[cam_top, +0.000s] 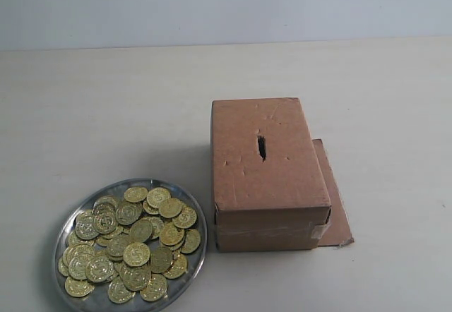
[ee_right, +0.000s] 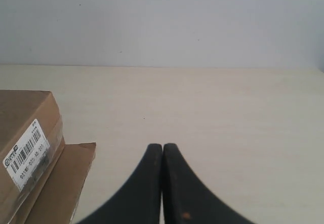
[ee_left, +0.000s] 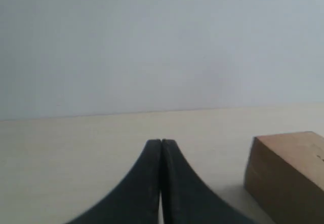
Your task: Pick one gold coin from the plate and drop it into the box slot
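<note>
My left gripper [ee_left: 161, 144] has its fingers pressed together on nothing, and so does my right gripper [ee_right: 162, 147]. In the exterior view, the plate [cam_top: 197, 266] heaped with gold coins [cam_top: 134, 252] lies at eight o'clock from the box [cam_top: 268, 178]. The slot [cam_top: 261, 147] cuts its top face. A cardboard sheet [cam_top: 337, 206] juts out from beneath at three o'clock.

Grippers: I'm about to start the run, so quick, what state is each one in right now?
Left gripper: closed, holding nothing.
Right gripper: closed, holding nothing.
</note>
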